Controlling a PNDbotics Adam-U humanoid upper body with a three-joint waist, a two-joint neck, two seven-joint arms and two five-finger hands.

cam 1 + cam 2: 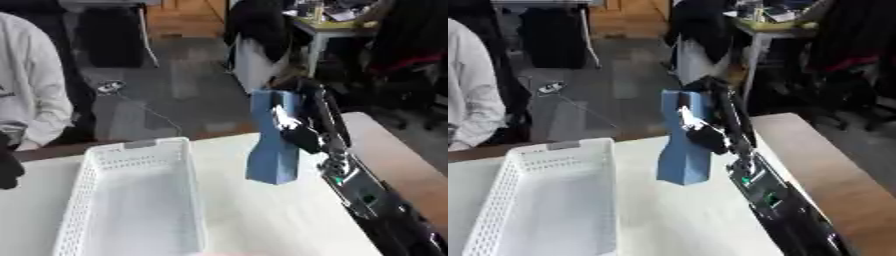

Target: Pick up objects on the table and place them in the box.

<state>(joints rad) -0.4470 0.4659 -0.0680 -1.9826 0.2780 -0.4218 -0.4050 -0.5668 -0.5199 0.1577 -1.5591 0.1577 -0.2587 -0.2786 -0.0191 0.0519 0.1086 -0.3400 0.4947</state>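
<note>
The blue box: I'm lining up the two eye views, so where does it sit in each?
Left eye view: blue box right of centre, held up by the right hand.
Right eye view: blue box at centre.
Shared landmark: the white basket, left of it in both.

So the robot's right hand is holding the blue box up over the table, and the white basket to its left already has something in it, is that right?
Not quite: the white basket is empty, as the left eye view shows. The rest holds: the right hand grips the blue box, lifted above the table, with the basket to its left.
</note>
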